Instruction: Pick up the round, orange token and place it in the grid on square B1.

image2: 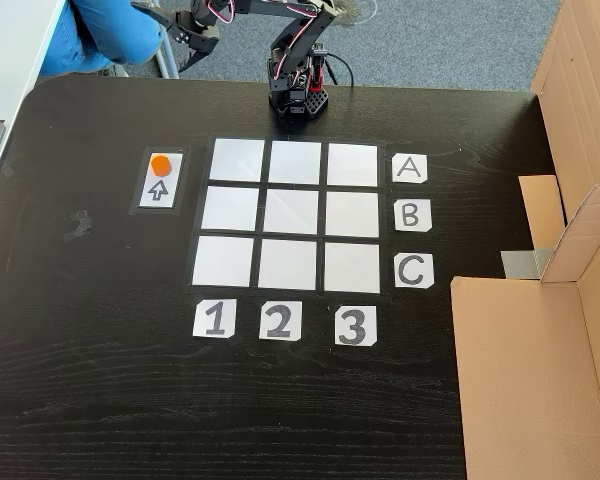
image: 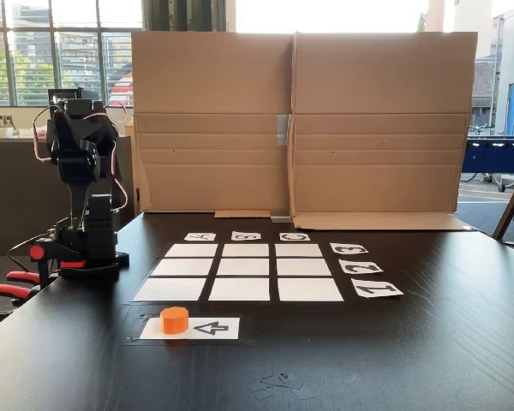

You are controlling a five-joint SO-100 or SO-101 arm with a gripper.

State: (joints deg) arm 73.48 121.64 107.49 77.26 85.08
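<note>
The token (image2: 160, 165) is set beside the grid (image2: 294, 217), bare table (image2: 100, 380) around; the gripper's (image: 75, 224) jaws are open.

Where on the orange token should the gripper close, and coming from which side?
Come straight down from above and close across the curved sides of the token. It stands flat on the arrow card, short and round, with open space all around, so any pair of opposite sides should do.
</note>
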